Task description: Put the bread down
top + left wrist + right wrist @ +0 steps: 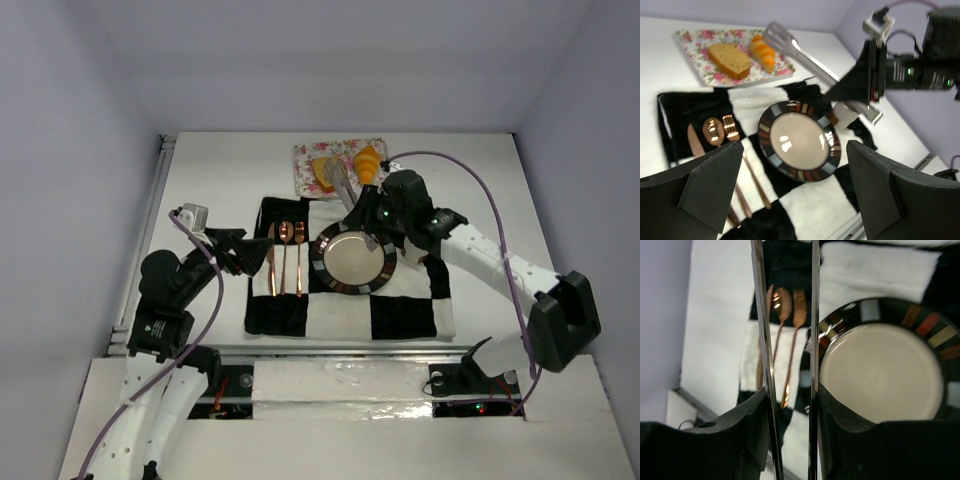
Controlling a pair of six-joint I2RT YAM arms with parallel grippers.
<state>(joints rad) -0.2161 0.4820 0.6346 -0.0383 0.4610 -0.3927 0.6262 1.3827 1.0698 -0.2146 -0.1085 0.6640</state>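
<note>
Bread sits on the rectangular floral-print tray (305, 152) at the far side of the white desk (210, 180): a chunky golden-brown toy slice (730, 60) and, just beside it, a ribbed orange toy croissant (763, 52). The right pincer (790, 400) is pinching long silver metal tongs (800, 52), whose tips reach over the tray between the two pieces; whether they touch either cannot be told. Nearer, a round cream plate with a dark striped rim (767, 125) and copper cutlery (285, 255) lie on a black-and-white checked cloth (400, 315). The left pincer (795, 150) hovers spread at the cloth's left edge
</note>
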